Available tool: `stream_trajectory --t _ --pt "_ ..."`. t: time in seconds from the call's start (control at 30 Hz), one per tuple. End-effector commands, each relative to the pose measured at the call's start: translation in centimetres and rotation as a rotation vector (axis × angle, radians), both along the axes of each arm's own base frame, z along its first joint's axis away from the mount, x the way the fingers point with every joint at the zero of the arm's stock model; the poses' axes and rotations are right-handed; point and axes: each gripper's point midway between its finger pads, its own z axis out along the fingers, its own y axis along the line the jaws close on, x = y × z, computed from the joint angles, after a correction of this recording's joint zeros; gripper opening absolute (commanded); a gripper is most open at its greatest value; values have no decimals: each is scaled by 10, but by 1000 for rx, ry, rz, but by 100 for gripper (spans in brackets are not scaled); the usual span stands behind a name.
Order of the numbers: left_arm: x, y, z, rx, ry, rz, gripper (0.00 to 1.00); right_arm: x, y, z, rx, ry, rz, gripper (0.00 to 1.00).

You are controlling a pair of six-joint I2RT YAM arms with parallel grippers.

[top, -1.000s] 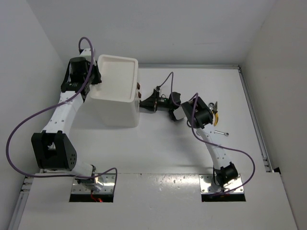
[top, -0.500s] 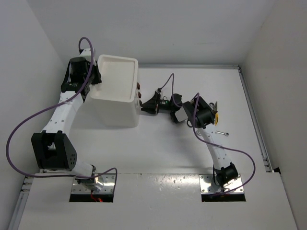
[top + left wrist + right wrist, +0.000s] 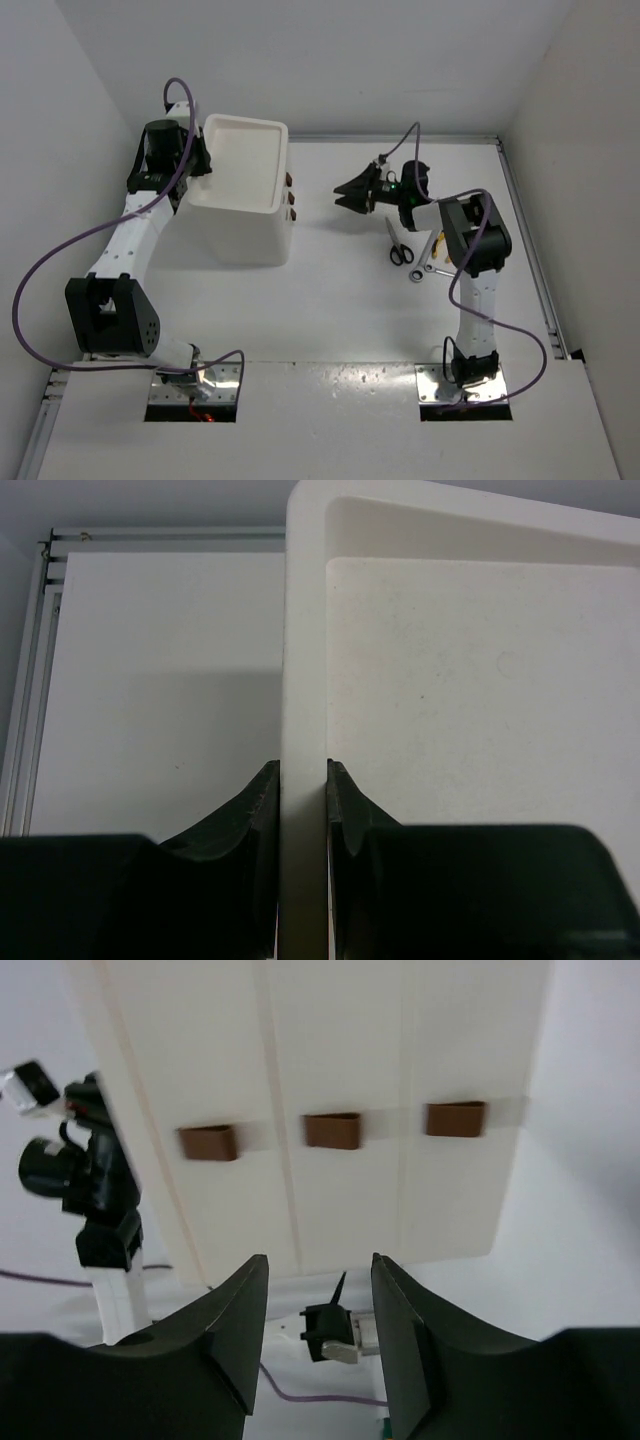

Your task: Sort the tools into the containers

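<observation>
Withdrawn from the white box [image 3: 240, 235] (three dark-red handles [image 3: 332, 1130]), right pincer [image 3: 340, 196] gapes empty.

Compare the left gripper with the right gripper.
The left gripper is shut on the rim of the white box; the right gripper is open and empty. The left gripper touches the box; the right gripper hangs apart, facing its drawer fronts. Both are black.
</observation>
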Motion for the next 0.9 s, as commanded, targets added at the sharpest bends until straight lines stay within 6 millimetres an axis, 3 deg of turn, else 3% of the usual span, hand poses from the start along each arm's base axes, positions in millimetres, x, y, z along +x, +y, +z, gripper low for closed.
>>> stream_trajectory --t 0.0,0.03,0.1,0.2,0.33,0.7,0.77,0.8,0.87 --pt "-36 -19 -100 -96 321 -40 0 -11 20 27 -81 -170 73 46" --pt "-36 -19 -100 -96 321 -40 0 -16 26 28 -2 -51 99 46" --pt "-36 -19 -100 -96 321 -40 0 -21 36 46 109 -122 125 46" --pt "-36 -19 -100 -96 321 -40 0 -18 42 36 106 -88 126 46" --pt "-37 -19 -96 -96 312 -40 0 -12 52 44 121 -156 108 45" --pt "-36 -21 -101 -101 323 -47 0 -6 89 11 227 -61 106 49" --pt "-34 -21 -103 -101 323 -47 0 -5 95 16 259 -76 110 50" --pt "-34 -21 -103 -101 323 -47 0 -3 95 8 262 -59 110 50" --pt "-34 -21 -103 -101 323 -47 0 -2 100 17 290 -81 108 50"
